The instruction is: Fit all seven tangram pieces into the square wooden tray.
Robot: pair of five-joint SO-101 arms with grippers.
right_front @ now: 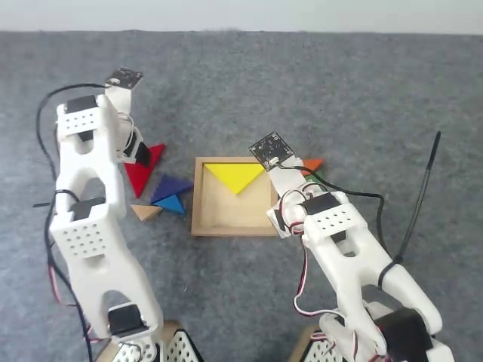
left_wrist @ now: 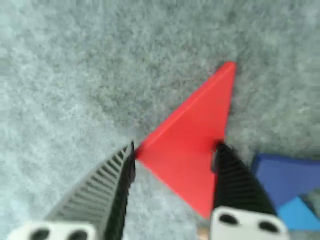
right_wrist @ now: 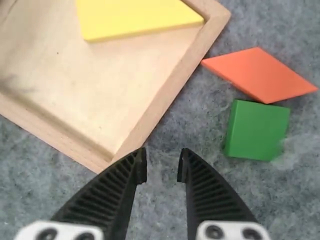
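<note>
Grey carpet (left_wrist: 60, 60) lies under left gripper (left_wrist: 175, 147) straddling red triangle (left_wrist: 192, 135).

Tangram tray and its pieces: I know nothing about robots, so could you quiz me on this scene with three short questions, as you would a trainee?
1. True or false: the wooden tray already holds two pieces.
2. Which piece lies between the left gripper's fingers? A pink square; B red triangle; C white circle.
3. Name the colours of the two pieces lying outside the tray near the right gripper.
Key: 1 false, it holds just the yellow triangle. 2 B. 3 orange and green: the orange parallelogram and the green square.
</note>
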